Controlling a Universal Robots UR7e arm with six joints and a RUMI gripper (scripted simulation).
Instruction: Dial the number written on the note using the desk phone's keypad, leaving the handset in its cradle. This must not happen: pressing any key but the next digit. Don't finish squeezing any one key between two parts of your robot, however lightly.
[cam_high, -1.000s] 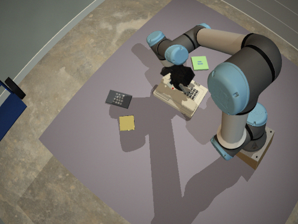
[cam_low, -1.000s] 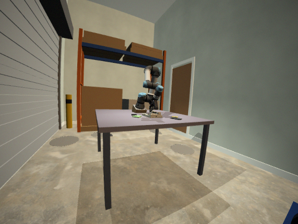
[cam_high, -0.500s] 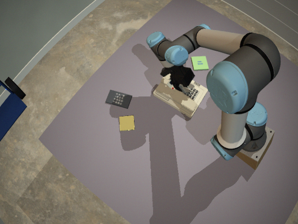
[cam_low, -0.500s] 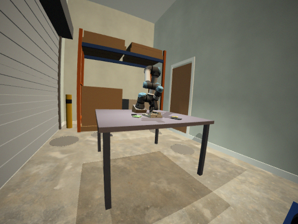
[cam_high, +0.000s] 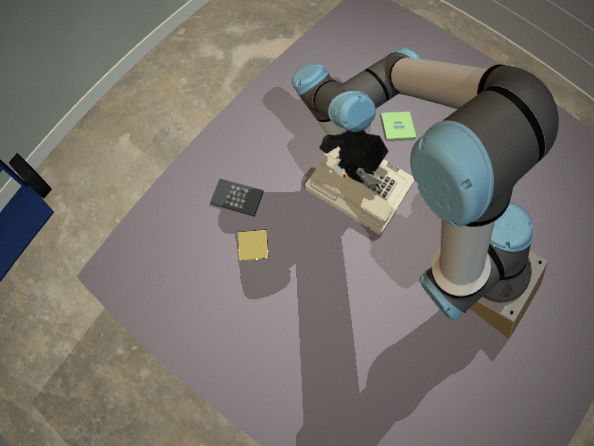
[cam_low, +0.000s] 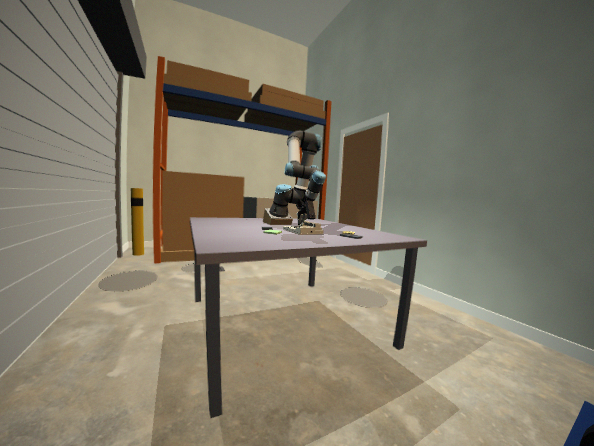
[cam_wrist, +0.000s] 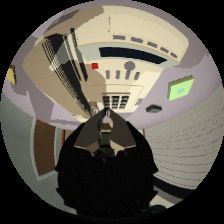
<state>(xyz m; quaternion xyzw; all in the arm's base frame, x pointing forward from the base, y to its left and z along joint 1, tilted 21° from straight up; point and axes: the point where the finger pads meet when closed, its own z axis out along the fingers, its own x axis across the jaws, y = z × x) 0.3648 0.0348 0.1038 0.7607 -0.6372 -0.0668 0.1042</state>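
While the arm bends low over the table (cam_low: 240, 247), the desk phone (cam_high: 345, 202) sits near the middle of it, and the gripper (cam_high: 369, 179) hangs right over the phone's keypad (cam_high: 387, 186) with its two jaws pressed together and nothing between them. From the wrist view the closed tip (cam_wrist: 106, 118) points at the block of number keys (cam_wrist: 116, 101), very close, though I cannot tell whether it is touching one or which key it is aimed at. The handset (cam_high: 327, 189) lies in its cradle on the side of the phone away from the arm's base. Just beyond the phone, the green note (cam_high: 398, 125) lies flat; its writing is too small to read. A dark keypad-like slab (cam_high: 236, 197) and a yellow pad (cam_high: 252, 244) lie well apart from the phone on the handset side. I would judge the dialling under way at best: nothing shows how many digits are in, so most of the number may remain.
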